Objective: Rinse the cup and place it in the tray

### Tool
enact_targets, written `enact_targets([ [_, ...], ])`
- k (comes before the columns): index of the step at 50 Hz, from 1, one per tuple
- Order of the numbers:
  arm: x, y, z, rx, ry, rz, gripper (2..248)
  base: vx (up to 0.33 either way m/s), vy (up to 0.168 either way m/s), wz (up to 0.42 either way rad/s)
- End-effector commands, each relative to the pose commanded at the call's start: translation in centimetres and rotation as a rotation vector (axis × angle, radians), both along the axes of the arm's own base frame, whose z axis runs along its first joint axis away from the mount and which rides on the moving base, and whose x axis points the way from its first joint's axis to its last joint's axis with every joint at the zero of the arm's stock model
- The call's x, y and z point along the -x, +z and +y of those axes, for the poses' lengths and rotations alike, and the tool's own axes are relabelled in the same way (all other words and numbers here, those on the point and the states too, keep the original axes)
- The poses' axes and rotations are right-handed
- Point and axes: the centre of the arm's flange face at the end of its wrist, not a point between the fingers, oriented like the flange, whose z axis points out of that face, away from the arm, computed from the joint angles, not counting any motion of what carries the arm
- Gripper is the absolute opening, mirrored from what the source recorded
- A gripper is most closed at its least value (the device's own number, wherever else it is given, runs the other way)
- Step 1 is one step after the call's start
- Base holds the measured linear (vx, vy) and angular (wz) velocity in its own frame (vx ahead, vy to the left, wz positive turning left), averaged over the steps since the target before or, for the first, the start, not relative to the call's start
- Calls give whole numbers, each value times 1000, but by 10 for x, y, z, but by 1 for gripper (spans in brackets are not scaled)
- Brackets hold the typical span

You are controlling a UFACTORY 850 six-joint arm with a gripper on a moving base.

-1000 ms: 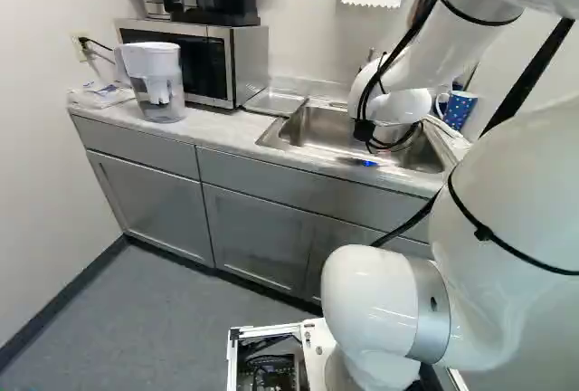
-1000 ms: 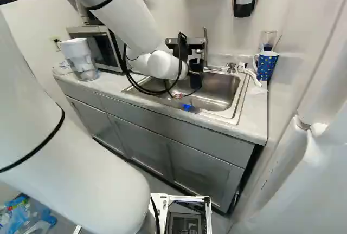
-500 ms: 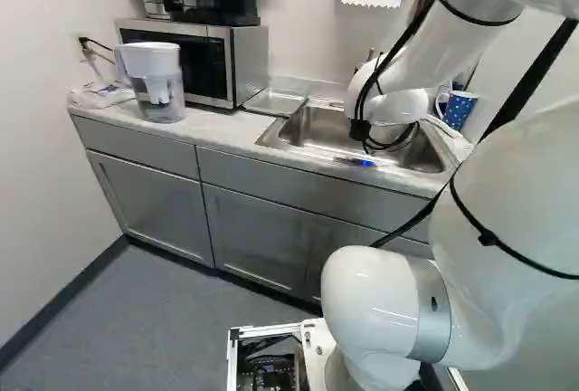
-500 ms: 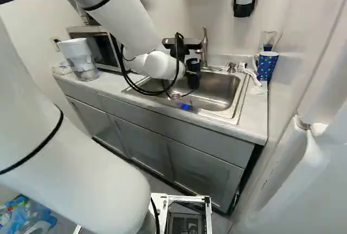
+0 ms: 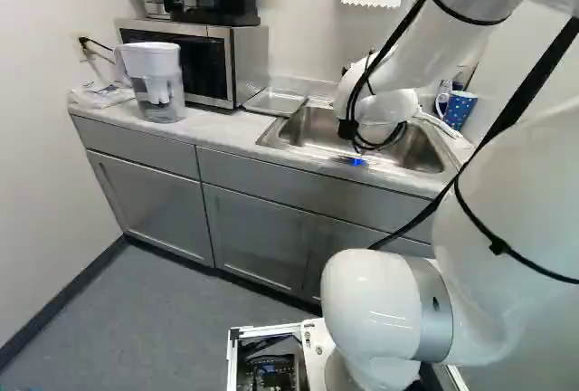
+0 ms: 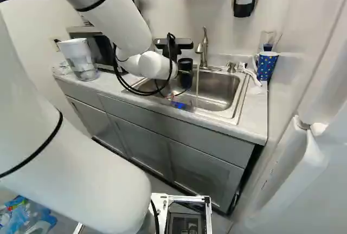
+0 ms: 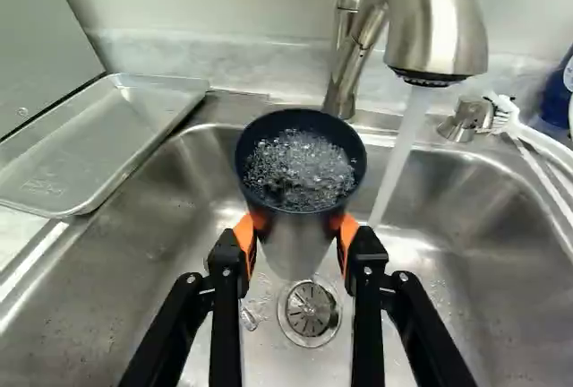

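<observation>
- From where I stand, the gripper [image 7: 297, 233] holds the cup [image 7: 300, 176], orange pads [image 7: 348, 231] pressed to it from two sides.
- The cup is upright over the sink [image 7: 483, 248], above the drain [image 7: 309, 310], with frothy water inside.
- The stream [image 7: 400, 154] from the tap [image 7: 439, 33] falls just beside it, missing the mouth.
- I take this as mid-rinse; emptying looks like the next need.
- I'd tip it slowly, low over the drain and away from the tray [image 7: 103, 141], clear of the tap.
- The grip must stay firm: wet, tapering walls could slip down through the pads.
- Shake off the drips before crossing to the tray, then set it down level.
- The cup is dark and round-mouthed, with a dull sheen lower down; the sink is brushed steel with rounded corners; the tray is shallow, pale metal, thin-rimmed.
</observation>
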Motion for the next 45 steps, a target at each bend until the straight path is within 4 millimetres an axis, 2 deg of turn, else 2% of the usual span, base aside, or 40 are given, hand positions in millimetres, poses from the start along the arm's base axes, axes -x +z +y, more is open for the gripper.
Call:
enact_targets([
  [45,-26,44,31,12,83,-57,113,0,0,0],
])
